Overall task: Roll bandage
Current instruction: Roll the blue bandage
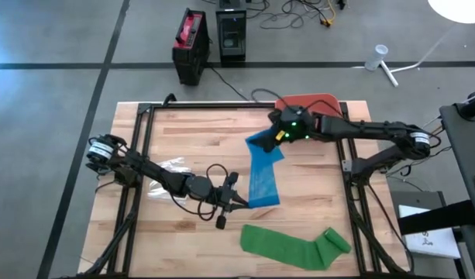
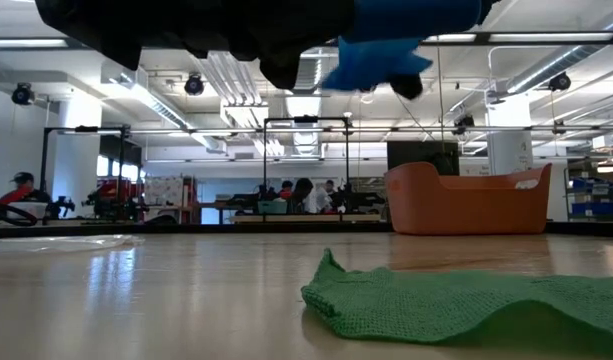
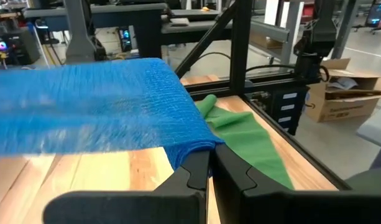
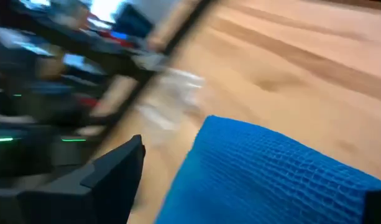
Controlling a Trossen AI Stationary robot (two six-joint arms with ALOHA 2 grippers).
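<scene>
A blue bandage [image 1: 264,174] stretches as a flat strip above the middle of the table; the low view shows the blue bandage [image 2: 386,45] high over the tabletop. My left gripper [image 1: 241,203] is shut on its near end. My right gripper [image 1: 277,138] stands open at its far end, and in the right wrist view the blue bandage [image 4: 271,174] fills the gap between the two spread fingers. A green bandage [image 1: 295,246] lies flat and crumpled on the wood near the front edge. My left gripper pinches the near end's corner [image 3: 193,148] of the blue bandage between its two fingers, where the cloth is bunched. The fingers come in about level from the table's left. The strip runs away from them off the table, spread wide. Whether my right gripper touches the bandage, I cannot tell.
An orange basket [image 1: 307,102] stands at the far edge behind my right gripper. A clear plastic wrapper [image 1: 171,167] lies on the left of the table beside my left arm. Black frame rails [image 1: 144,155] border the table's left and right sides.
</scene>
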